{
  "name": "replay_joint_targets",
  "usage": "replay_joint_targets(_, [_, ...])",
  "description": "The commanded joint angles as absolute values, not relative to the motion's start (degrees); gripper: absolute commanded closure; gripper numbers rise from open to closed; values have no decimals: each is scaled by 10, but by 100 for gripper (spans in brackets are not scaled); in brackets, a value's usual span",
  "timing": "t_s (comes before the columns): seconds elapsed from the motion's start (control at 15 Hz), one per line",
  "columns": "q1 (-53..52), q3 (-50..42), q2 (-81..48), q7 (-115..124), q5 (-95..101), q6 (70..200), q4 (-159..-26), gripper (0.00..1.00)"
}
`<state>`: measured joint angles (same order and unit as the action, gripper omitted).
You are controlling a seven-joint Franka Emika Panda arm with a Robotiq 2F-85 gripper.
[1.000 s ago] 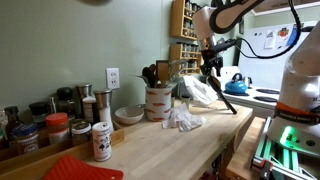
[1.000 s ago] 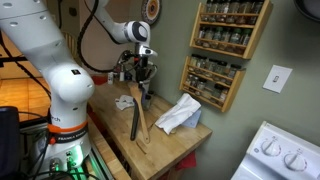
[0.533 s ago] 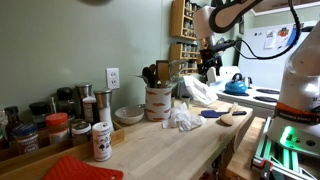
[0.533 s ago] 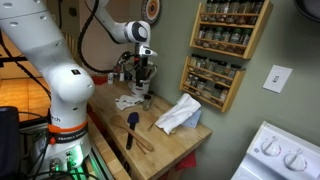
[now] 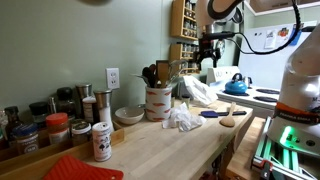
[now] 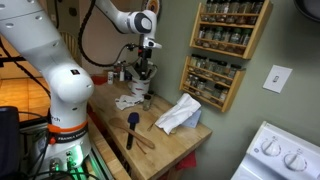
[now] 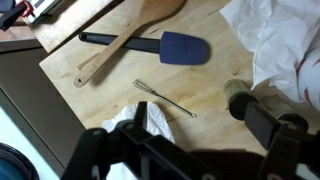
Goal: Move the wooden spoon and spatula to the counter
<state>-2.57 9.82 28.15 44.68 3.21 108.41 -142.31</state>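
The wooden spoon (image 7: 130,40) lies flat on the counter (image 7: 205,85), crossing over the black handle of the spatula (image 7: 183,48), whose dark blue head points right. In both exterior views the spatula (image 5: 211,114) (image 6: 131,122) and the spoon (image 5: 230,121) (image 6: 146,142) rest near the counter's end (image 5: 170,145) (image 6: 168,150). My gripper (image 5: 208,60) (image 6: 146,68) (image 7: 190,150) hangs above them, open, with nothing between its fingers.
A thin wire whisk (image 7: 165,98) lies beside the spatula. White crumpled cloths (image 7: 285,50) (image 5: 185,118) (image 6: 178,114) lie close by. A cream crock (image 5: 158,101) of utensils, spice jars (image 5: 50,130), a wall spice rack (image 6: 222,50) and the stove (image 6: 285,155) surround the work area.
A second ago the gripper held the spoon and spatula upright on the counter. It opened, both fell flat, and the gripper has risen clear.
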Motion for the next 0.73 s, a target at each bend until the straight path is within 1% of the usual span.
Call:
replay_joint_targets(0.0, [-10, 84, 322, 461, -11, 1018, -1386, 0])
replay_joint_targets(0.2, [9, 85, 333, 491, -12, 954, -1347, 0])
replay_joint_targets(0.33, [9, 89, 327, 477, -1, 973, -1350, 0])
replay_joint_targets(0.67, [15, 88, 333, 482, -1, 962, -1339, 0])
